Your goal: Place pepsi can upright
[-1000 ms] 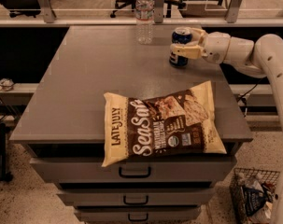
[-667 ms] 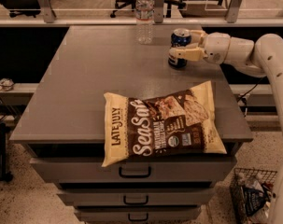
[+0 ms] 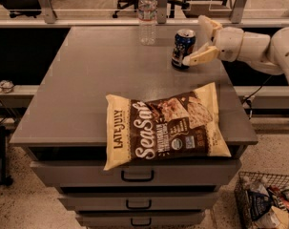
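Observation:
The pepsi can (image 3: pixel 182 49), dark blue with a silver top, stands on its base on the grey cabinet top (image 3: pixel 96 89) at the far right, leaning very slightly. My gripper (image 3: pixel 198 39) reaches in from the right, just beside the can. It is open: the near finger (image 3: pixel 201 56) lies against the can's lower right side, and the far finger (image 3: pixel 205 24) stands apart behind the can. Nothing is gripped.
A clear plastic water bottle (image 3: pixel 147 15) stands at the back, left of the can. A large Late July chip bag (image 3: pixel 165 125) lies flat at the front edge. A wire basket (image 3: pixel 265 202) with packets sits on the floor at the right.
The gripper held the can between its fingers before. Now the fingers have spread and the can stands free on the cabinet top, in about the same spot.

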Available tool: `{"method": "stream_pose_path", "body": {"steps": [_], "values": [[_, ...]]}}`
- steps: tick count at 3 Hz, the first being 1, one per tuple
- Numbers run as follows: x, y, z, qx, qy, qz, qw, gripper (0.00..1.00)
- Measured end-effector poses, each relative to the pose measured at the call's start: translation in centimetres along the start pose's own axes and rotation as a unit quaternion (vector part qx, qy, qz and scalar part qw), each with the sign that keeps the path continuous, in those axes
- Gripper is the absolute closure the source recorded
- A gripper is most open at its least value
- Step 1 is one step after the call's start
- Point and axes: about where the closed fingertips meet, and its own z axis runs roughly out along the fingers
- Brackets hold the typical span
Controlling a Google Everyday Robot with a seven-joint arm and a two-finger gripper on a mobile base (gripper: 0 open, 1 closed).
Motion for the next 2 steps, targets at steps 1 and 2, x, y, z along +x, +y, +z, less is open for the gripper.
{"method": "stream_pose_path", "body": {"steps": [1, 2], "values": [[-3.3, 0.6, -4.2, 0.033, 0.034, -0.031, 0.9984, 0.00], [-6.7, 1.3, -8.7, 0.064, 0.070, -0.057, 0.9938, 0.00]]}}
